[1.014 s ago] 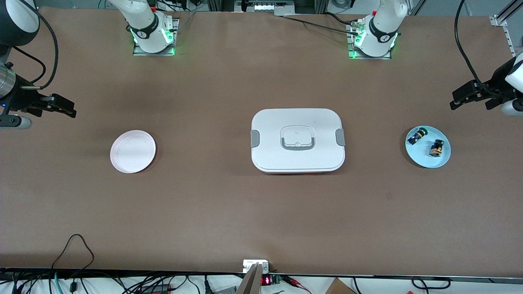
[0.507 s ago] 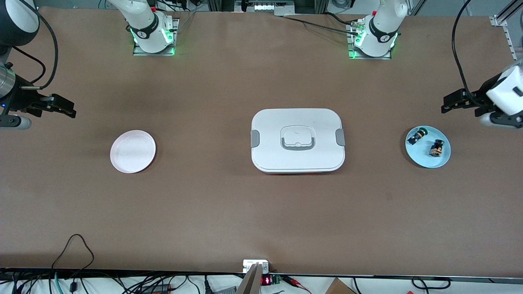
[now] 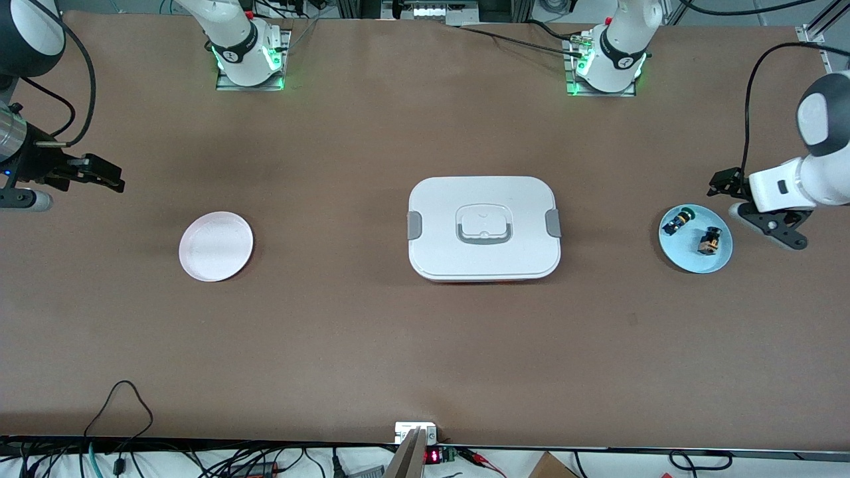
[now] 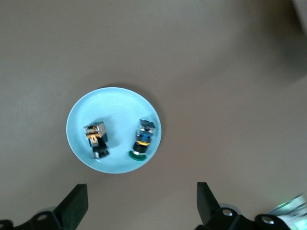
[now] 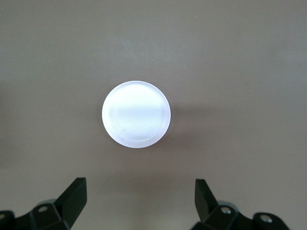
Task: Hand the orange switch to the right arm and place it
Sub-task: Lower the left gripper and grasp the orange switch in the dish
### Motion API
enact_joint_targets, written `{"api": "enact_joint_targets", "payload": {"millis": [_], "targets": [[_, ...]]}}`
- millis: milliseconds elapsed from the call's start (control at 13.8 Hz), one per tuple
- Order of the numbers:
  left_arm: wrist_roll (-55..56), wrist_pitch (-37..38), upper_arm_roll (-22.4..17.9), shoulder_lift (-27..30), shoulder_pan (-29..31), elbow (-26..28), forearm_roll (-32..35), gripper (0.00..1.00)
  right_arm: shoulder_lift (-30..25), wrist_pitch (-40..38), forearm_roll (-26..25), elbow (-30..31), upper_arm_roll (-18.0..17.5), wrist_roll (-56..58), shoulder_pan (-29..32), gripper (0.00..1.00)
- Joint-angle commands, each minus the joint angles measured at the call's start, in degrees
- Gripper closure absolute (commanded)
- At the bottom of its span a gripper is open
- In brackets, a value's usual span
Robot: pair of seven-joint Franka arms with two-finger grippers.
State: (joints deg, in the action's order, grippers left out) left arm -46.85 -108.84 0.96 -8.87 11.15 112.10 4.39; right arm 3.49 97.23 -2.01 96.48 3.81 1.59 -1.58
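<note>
Both arms white with black joint bands and black cables; bases lit green; right arm carries silver wrist collar.

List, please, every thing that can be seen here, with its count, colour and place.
orange switch: 1, black with orange-brown band, on the blue plate, nearer the front camera than the green-capped switch.
green-capped switch: 1, green cap, blue and yellow body, on the blue plate.
blue plate: 1, light blue, toward the left arm's end of the table.
white plate: 1, white, nothing on it, toward the right arm's end.
lidded container: 1, white with grey clips and handle, mid-table.
table: 1, brown.
left gripper: 1, black, open, up beside the blue plate.
right gripper: 1, black, open, waiting at the right arm's end.
</note>
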Motion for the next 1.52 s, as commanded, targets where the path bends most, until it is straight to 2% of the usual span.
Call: {"api": "enact_joint_targets", "payload": {"millis": [0, 217, 579, 869, 1448], "targets": [[-16.2, -7.0, 0.3, -1.8, 3.6, 5.0, 1.3, 0.0, 0.2, -0.1, 0.5, -0.5, -0.3, 1.0, 0.3, 0.0], [-40.3, -14.6, 0.4, -5.9, 5.6, 5.7, 1.1, 0.0, 1.1, 0.1, 0.6, -0.5, -0.3, 0.9, 0.0, 0.0], [-70.4, -24.0, 0.4, -11.9, 8.4, 5.7, 0.5, 0.0, 1.3, -0.3, 0.9, -0.5, -0.3, 0.4, -1.0, 0.0], [-78.6, -27.1, 0.5, -14.0, 10.3, 5.7, 0.3, 0.0, 1.3, -0.5, 1.0, -0.8, -0.3, 0.3, -1.8, 0.0], [-81.0, -29.3, 0.6, -16.9, 11.1, 5.7, -2.7, 0.0, 1.0, -3.7, 1.4, -0.9, -0.3, 0.5, -3.4, 0.0]]}}
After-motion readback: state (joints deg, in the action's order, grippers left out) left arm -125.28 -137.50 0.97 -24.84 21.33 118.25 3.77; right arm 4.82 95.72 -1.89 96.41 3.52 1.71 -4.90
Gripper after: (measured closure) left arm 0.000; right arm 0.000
